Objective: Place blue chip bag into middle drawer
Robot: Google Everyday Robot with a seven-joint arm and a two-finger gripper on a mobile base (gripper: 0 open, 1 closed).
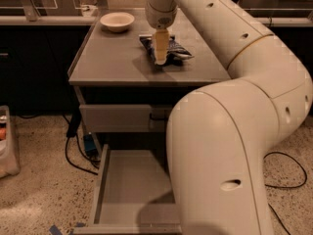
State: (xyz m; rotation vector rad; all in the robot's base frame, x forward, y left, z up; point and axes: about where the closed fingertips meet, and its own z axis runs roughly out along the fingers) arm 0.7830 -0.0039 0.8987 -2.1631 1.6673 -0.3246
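Blue chip bag [178, 50] is flat and crumpled on the grey cabinet top [110, 62], right of centre and towards the back, not in any drawer.

Left to right:
- Pale bin [7, 146] on the speckled floor at the left edge, partly cut off.
- Black cable [73, 155] runs down the floor beside the cabinet's left side.
- Cream bowl [117, 21] at the back left of the top, well apart from the bag.
- Upper drawer front [115, 117] sits under the top; its small dark handle is partly hidden by the arm.
- Middle drawer [129, 180] is pulled out low at the front, floor bare, right part hidden behind the arm.
- Gripper [160, 58] points down at a slant, tip on the bag's left half, touching or just above it. Can't tell whether it's clamped on the bag or spread apart.
- Arm [254, 72]: the wrist is above the bag, the link runs back towards the upper right, bends at a big elbow, and the lower link fills the foreground on the right.
- Second black cable [288, 170] loops on the floor at the far right.
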